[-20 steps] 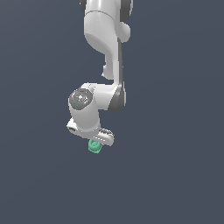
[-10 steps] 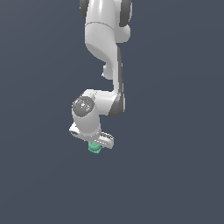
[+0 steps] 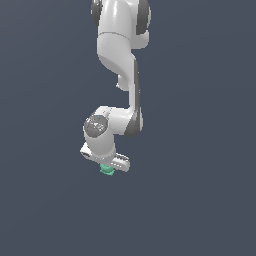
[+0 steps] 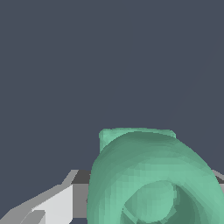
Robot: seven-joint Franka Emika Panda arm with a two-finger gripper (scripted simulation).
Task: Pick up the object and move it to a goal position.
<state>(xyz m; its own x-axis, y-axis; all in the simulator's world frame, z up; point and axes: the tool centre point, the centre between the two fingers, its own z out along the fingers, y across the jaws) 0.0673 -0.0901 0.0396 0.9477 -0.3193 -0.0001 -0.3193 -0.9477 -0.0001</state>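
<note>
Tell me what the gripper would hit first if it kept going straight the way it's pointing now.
Apparently nothing: beyond the gripper and the teal object it holds, both views show only plain dark background, though depth is hard to judge.

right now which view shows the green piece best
The wrist view: the green piece fills much of the picture, its ring-shaped top plain, with a white finger beside it. The exterior view shows only a small green speck under the tool.
</note>
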